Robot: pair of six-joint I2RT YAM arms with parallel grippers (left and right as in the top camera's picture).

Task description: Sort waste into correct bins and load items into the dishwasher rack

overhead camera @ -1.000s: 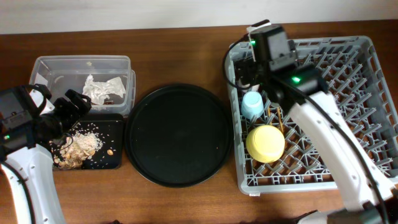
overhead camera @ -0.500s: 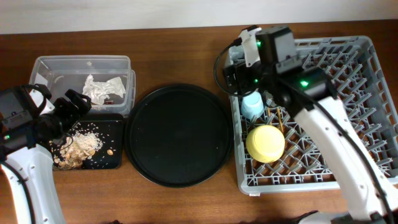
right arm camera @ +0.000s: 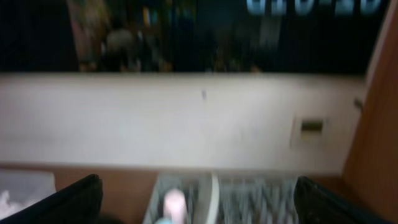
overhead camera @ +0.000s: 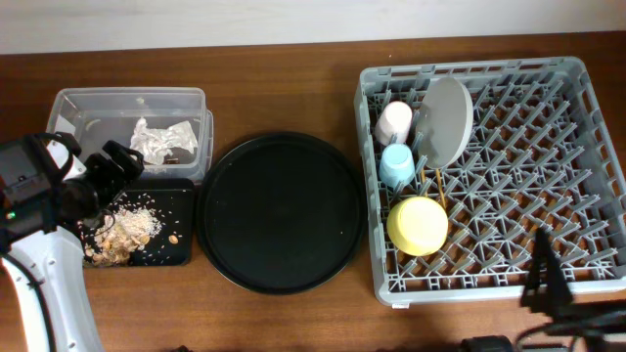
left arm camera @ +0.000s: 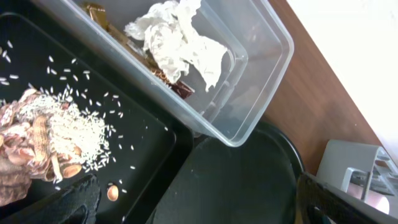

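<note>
The grey dishwasher rack (overhead camera: 548, 147) at right holds the pink cup (overhead camera: 394, 121), the pale plate (overhead camera: 447, 119) on edge, the light-blue cup (overhead camera: 396, 164), the yellow bowl (overhead camera: 418, 225) and the chopsticks (overhead camera: 439, 186). The clear tub (overhead camera: 78, 108) holds the white napkin (overhead camera: 164, 139) and the brown-gold wrapper (left arm camera: 168, 78). Beige food scraps (overhead camera: 122, 230) lie in the shallow black tray (overhead camera: 176, 196). My left gripper (overhead camera: 110, 186) hangs open and empty over that tray. My right gripper (overhead camera: 540, 244) is open and empty by the rack's front right edge.
A large round black tray (overhead camera: 282, 212) lies between the bins and the rack. The rack fills the table's right side. The right wrist view is blurred and shows the rack (right arm camera: 261, 199), the pink cup (right arm camera: 176, 204) and a pale wall behind.
My right arm has pulled back from the rack's far left corner to the table's front right, uncovering the pink cup and plate. The left arm has not moved.
</note>
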